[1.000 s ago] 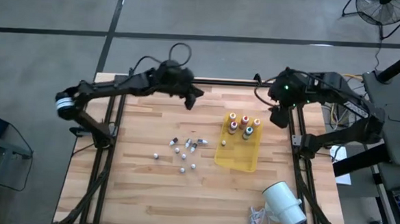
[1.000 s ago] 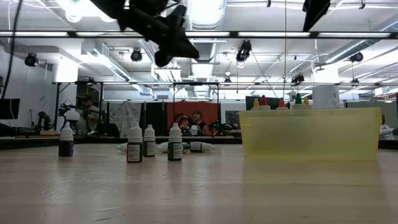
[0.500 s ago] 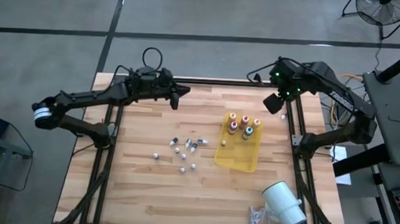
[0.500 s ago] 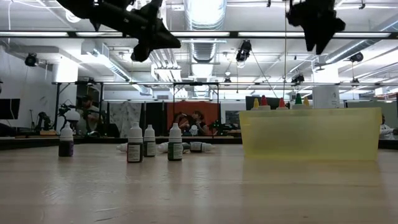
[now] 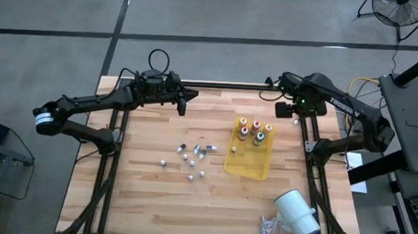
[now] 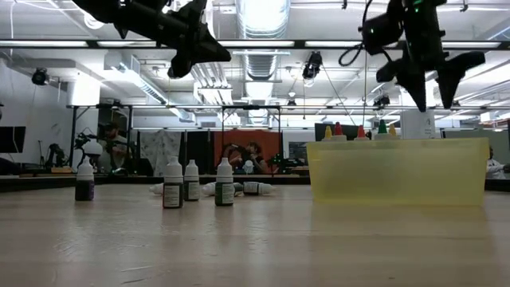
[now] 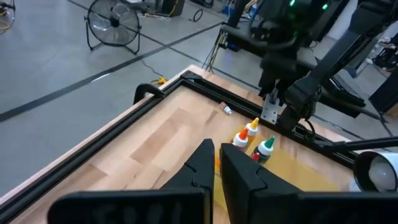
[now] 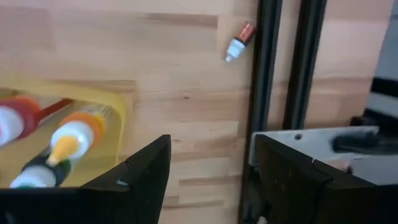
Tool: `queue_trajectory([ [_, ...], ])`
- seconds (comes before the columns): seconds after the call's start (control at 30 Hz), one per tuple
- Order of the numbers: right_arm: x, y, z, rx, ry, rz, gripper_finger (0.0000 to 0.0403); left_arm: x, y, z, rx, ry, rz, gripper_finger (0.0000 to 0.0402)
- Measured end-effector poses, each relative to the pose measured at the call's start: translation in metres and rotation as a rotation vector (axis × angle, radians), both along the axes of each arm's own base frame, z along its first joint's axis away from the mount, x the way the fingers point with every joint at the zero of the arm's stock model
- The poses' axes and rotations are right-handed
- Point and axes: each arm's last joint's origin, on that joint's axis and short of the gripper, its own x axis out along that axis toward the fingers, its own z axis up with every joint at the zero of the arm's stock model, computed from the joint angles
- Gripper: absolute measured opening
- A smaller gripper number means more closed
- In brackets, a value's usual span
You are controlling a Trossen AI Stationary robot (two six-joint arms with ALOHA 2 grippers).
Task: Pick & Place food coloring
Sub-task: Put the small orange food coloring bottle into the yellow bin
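Several food coloring bottles with orange, red and green tops stand in the far end of a yellow tray. Several tiny whitish vials stand or lie loose on the wooden table left of the tray. One small white-topped bottle lies on its side by the table's right rail. My right gripper hangs open, pointing down, above the far right of the table beside the tray, with nothing between its fingers. My left gripper is shut and empty, high over the table's far side.
A big white cylinder lies at the near right corner with a coiled white cable beside it. Black frame rails run along the table's edges. Bare wood lies left of and nearer than the vials.
My right gripper has come down over the table's far right corner and rolled about its own axis, staying open. My left gripper drew back toward the table's left edge, then kept still, shut. Bottles, vials and tray have not moved.
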Motion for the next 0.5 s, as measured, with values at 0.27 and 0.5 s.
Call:
queue_trajectory([
  [0.27,-0.003,-0.002,-0.043,-0.01,0.002,-0.207,0.0221,0.0,0.0,0.0,0.001,0.004,-0.008,0.0],
  [0.5,-0.016,-0.017,-0.061,0.013,-0.045,-0.353,0.0221,0.0,0.0,-0.001,0.001,0.007,-0.011,0.0],
])
